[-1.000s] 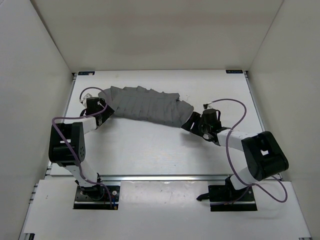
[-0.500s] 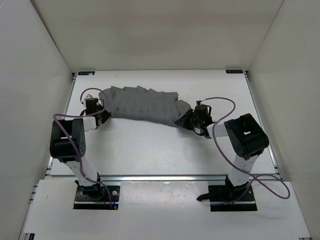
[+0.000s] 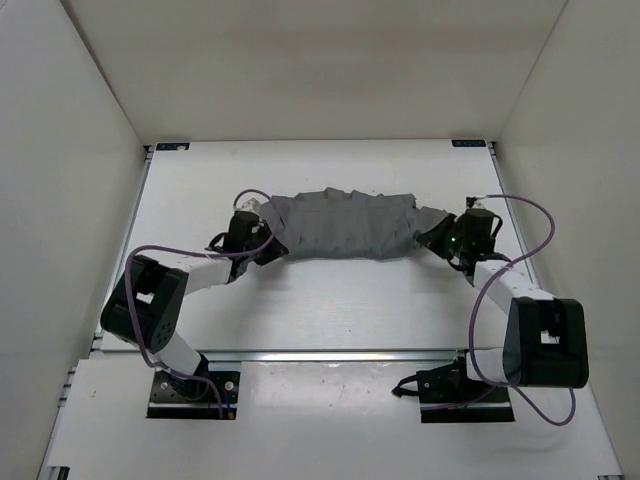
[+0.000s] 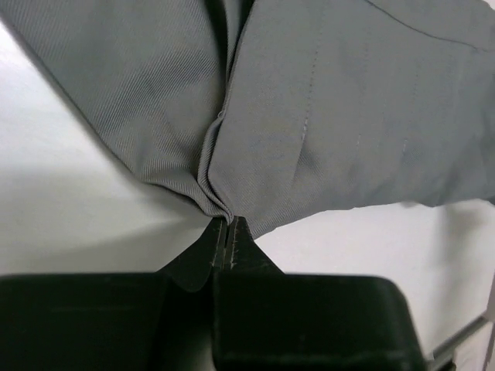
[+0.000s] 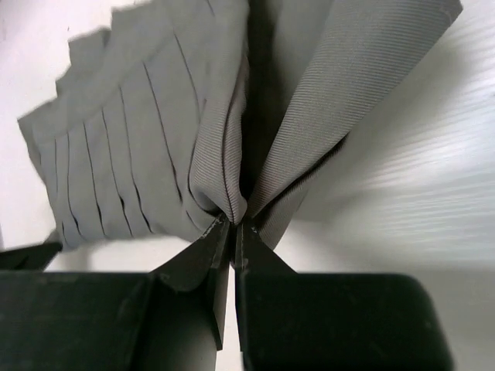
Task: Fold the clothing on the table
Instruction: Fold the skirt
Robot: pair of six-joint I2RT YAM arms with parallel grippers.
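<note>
Top view: the clothing (image 3: 345, 222) lies as a rumpled grey band across the middle of the surface (image 3: 330, 310), with its long axis running left to right. The left claw (image 3: 266, 238) sits at its left end and the right claw (image 3: 437, 232) at its right end, both in contact with the fabric. The left arm (image 3: 150, 300) and right arm (image 3: 540, 340) reach in from the near edge, one on each side of the cloth. You can't make out the jaws from this height, or tell whether the ends are off the surface.

Left wrist view: the left claw (image 4: 227, 236) is clenched, jaws down to a sliver, with a bunched fold of the clothing (image 4: 348, 116) pinched right at the tips. The fabric fans out from the pinch to both sides. The right panel is smoother, with faint stitch lines. White surface (image 4: 69, 209) shows under the cloth at lower left and lower right.

Right wrist view: the right claw (image 5: 232, 232) is clenched too, tips nipping a gathered edge of the clothing (image 5: 131, 162). A pleated panel with vertical creases and a stepped hem spreads to the left. A smooth flap rises to the upper right, with a dark gap between the two. You see bare surface (image 5: 410, 193) on the right, blurred.
</note>
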